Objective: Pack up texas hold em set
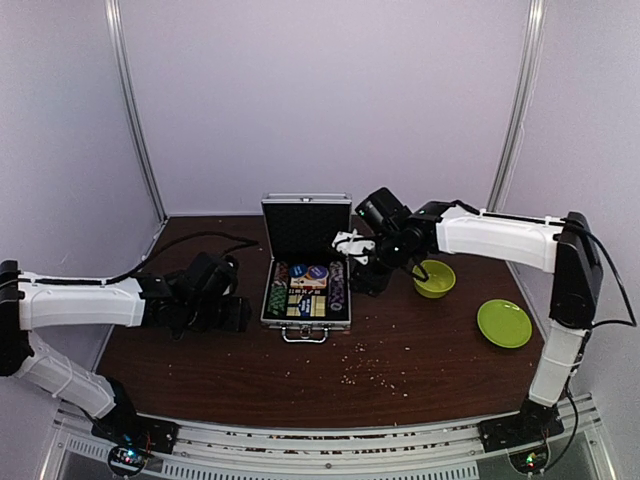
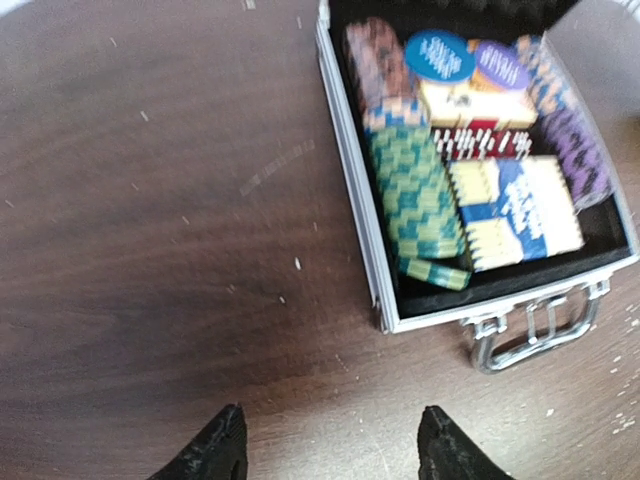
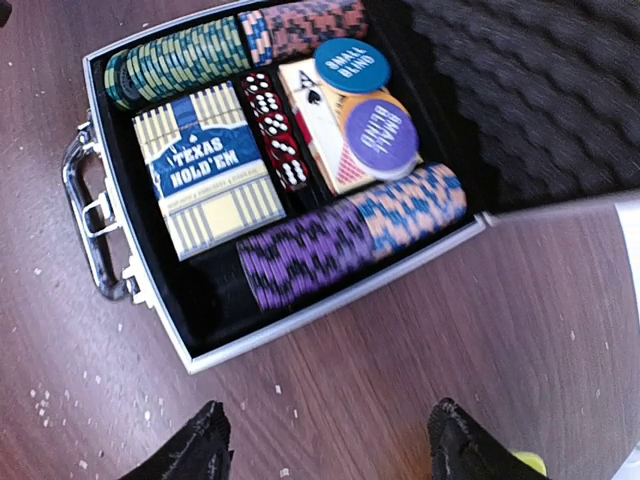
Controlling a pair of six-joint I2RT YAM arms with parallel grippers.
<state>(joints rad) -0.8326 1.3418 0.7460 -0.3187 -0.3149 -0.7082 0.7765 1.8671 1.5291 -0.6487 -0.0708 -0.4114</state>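
The silver case (image 1: 268,300) lies open at the table's middle, its black-lined lid (image 1: 306,228) upright. Inside are green chips (image 2: 415,195), purple chips (image 3: 305,255), orange-blue chips (image 3: 415,205), red dice (image 3: 275,130), the yellow-blue card box (image 3: 205,170) and two round blind buttons (image 3: 352,65). One green chip stack (image 2: 435,272) lies loose at the front. The metal handle (image 2: 525,330) faces the near edge. My left gripper (image 2: 330,445) is open and empty over bare table left of the case. My right gripper (image 3: 325,445) is open and empty just right of the case.
A lime-green bowl (image 1: 434,278) stands right of the case, beside my right gripper. A flat lime-green plate (image 1: 504,323) lies further right. Pale crumbs (image 1: 375,370) are scattered on the dark wood in front of the case.
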